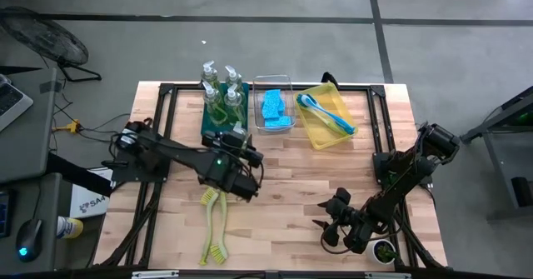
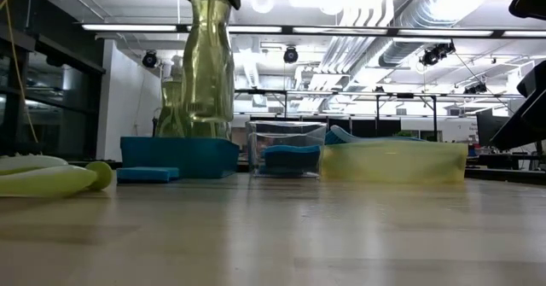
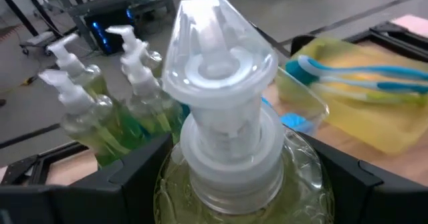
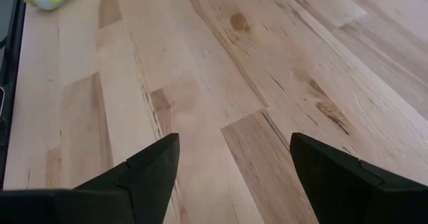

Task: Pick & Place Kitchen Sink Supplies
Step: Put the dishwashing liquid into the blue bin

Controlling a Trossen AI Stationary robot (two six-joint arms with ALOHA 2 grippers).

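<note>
My left gripper (image 1: 236, 146) is shut on a clear pump bottle of yellow-green soap (image 3: 221, 117), held in the air just in front of the teal bin (image 1: 218, 119). Several more soap bottles (image 3: 100, 110) stand in that bin. Blue sponges (image 1: 273, 108) lie in the clear bin, and blue brushes (image 1: 329, 112) lie in the yellow bin. Two yellow-green brushes (image 1: 212, 229) lie flat on the table near the front. One blue sponge (image 2: 147, 174) lies on the table in front of the teal bin. My right gripper (image 4: 234, 177) is open over bare wood at the front right. My left gripper pinches the bottle between its two fingers (image 3: 127, 177), one on either side of its shoulder (image 3: 301, 170), just under the pump collar. The fingers come in nearly level from the table's left. The bottle stands upright, pump head up, and its base (image 2: 209, 124) is clear of the table.
The teal bin, the clear bin (image 1: 273, 86) and the yellow bin (image 1: 312, 137) stand in a row at the far side. A black frame (image 1: 166, 92) runs round the table's edges. Bare wood (image 1: 291, 187) lies between the two arms.
</note>
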